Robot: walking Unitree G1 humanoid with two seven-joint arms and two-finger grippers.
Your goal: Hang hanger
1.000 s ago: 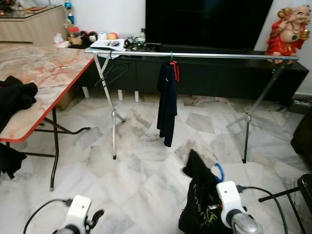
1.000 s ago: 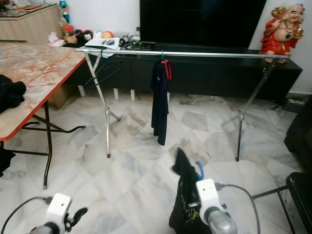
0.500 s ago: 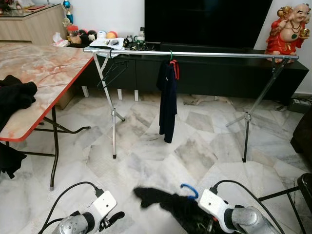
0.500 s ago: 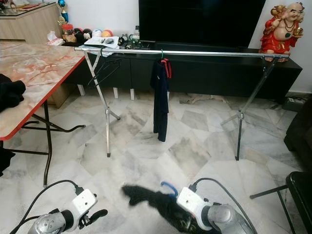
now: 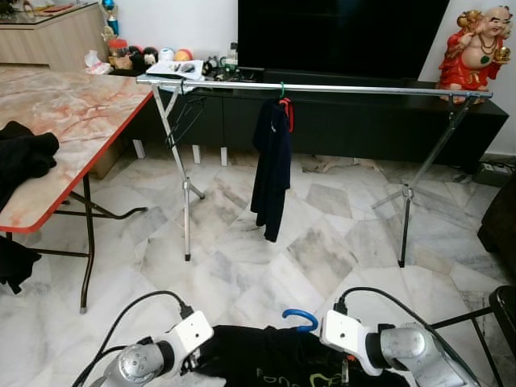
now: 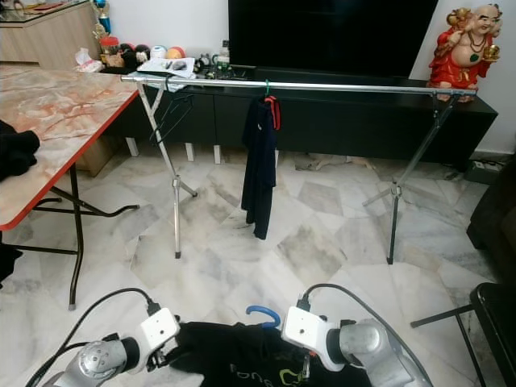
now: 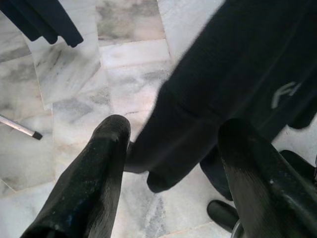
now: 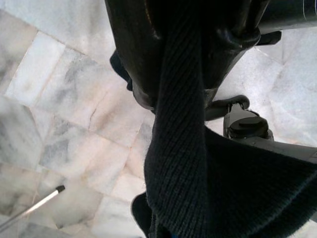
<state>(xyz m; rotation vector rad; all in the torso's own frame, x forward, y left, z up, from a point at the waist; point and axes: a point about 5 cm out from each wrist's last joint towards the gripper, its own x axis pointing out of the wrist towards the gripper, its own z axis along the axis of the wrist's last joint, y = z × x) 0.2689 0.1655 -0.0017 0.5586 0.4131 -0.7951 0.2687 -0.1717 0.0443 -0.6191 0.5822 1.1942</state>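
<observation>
Black shirt (image 5: pixel 278 367) on a blue hanger (image 5: pixel 300 318) is stretched flat between the two grippers at 6 o'clock, low over the marble floor (image 5: pixel 242 258). Right gripper (image 8: pixel 190 69) is clamped on a fold of the shirt beside the hanger hook. Left gripper (image 7: pixel 171 148) has its fingers (image 7: pixel 106 148) spread, with the shirt's edge lying between them; no pinch shows. At 12 o'clock, well apart from the grippers, stands the rail (image 5: pixel 322 87) on its crossed legs, a dark garment (image 5: pixel 270 165) hanging from it near the middle. Empty hangers (image 5: pixel 184 117) dangle at its 11 o'clock end. Table (image 5: pixel 64 121) sits at 9 o'clock with dark clothes (image 5: pixel 24 157) on its near edge. Red figurine (image 5: pixel 476 44) stands at 2 o'clock.
</observation>
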